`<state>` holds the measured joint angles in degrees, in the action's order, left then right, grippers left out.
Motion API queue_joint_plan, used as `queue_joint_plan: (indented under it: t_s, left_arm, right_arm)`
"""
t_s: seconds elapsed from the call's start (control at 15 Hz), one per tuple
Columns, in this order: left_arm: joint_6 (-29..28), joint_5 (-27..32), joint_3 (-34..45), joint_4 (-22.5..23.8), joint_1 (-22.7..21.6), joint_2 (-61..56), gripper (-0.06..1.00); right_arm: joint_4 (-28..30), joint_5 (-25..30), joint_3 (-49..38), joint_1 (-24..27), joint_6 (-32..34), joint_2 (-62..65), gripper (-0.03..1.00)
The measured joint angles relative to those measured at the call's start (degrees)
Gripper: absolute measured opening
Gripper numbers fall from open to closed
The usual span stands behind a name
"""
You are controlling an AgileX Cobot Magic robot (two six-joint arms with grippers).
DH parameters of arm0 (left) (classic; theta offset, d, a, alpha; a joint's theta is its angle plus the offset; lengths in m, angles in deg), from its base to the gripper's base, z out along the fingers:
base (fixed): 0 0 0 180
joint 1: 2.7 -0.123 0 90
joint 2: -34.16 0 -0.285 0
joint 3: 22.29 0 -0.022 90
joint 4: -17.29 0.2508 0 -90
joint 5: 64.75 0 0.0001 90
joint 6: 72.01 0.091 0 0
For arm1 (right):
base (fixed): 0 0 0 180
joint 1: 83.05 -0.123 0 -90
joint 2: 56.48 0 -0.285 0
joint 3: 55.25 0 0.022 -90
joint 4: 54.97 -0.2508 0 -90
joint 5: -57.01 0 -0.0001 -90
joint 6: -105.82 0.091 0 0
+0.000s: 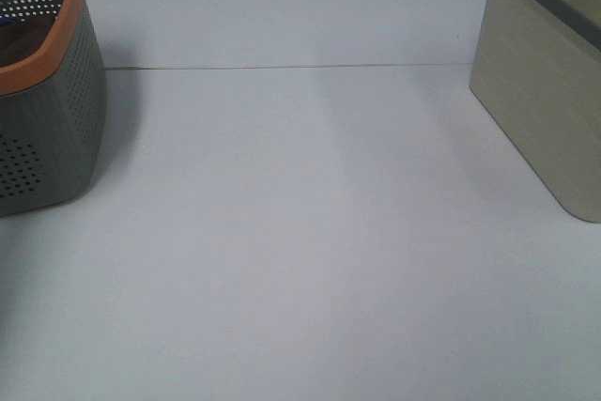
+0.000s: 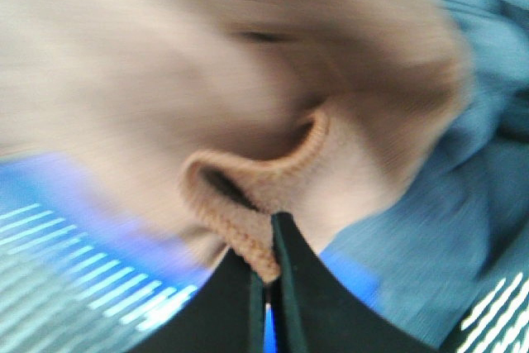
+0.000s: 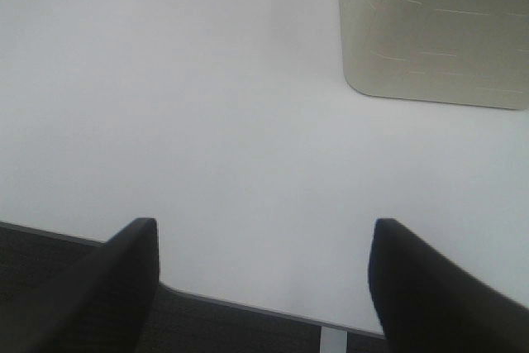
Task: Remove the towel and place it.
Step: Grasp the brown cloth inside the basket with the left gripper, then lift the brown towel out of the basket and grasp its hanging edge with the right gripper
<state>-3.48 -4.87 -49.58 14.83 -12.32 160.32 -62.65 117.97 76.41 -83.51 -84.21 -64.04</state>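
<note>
Left gripper (image 2: 266,264): jaws pinched tight on the towel (image 2: 248,64), gripping its ribbed hem (image 2: 248,233). The hem fold sits between the 2 black tips. The rest of the towel bunches up just beyond them; it's brown and soft, and badly blurred in the wrist view.

Blue cloth (image 2: 483,113) lies right beside the towel, touching it. Can't tell if the towel is lifted off it or resting on it.

Slotted wall of the basket (image 2: 58,279) shows on both sides of the fingers, close under the cloths.

High view: the basket is grey and perforated with an orange rim, at the far left of the white table (image 1: 310,251). A sliver of brown shows inside its rim. Beige bin (image 1: 540,91) with a grey rim stands at the far right, well apart from the basket.

Right gripper (image 3: 264,233): jaws spread wide, nothing between them. It hangs over the near edge of the table with the bin ahead of it, well apart from the towel.
</note>
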Motion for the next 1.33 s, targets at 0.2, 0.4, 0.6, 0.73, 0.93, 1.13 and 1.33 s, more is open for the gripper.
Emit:
queue_joint_plan:
  t_s: [0.2, 0.4, 0.6, 0.73, 0.93, 1.13, 1.33]
  left_arm:
    - [-3.2, -0.5, 0.0, 0.5, 0.0, -10.0, 0.0]
    - [-9.1, 0.7, 0.0, 3.2, 0.0, -15.4, 0.0]
    - [-12.4, -0.2, 0.0, 5.8, 0.0, -20.7, 0.0]
    - [-14.4, -4.1, 0.0, 6.6, 0.0, -25.3, 0.0]
    - [-14.6, -16.1, 0.0, 5.0, 1.1, -30.8, 0.0]
    - [-11.6, -18.4, 0.0, 4.0, 4.8, -32.8, 0.0]
    - [-8.4, -24.0, 0.0, 3.3, 10.9, -34.3, 0.0]
  right_arm:
    - [0.0, 0.0, 0.0, 0.0, 0.0, 0.0, 0.62]
    - [0.0, 0.0, 0.0, 0.0, 0.0, 0.0, 0.62]
    - [0.0, 0.0, 0.0, 0.0, 0.0, 0.0, 0.62]
    - [0.0, 0.0, 0.0, 0.0, 0.0, 0.0, 0.62]
    - [0.0, 0.0, 0.0, 0.0, 0.0, 0.0, 0.62]
    - [0.0, 0.0, 0.0, 0.0, 0.0, 0.0, 0.62]
    - [0.0, 0.0, 0.0, 0.0, 0.0, 0.0, 0.62]
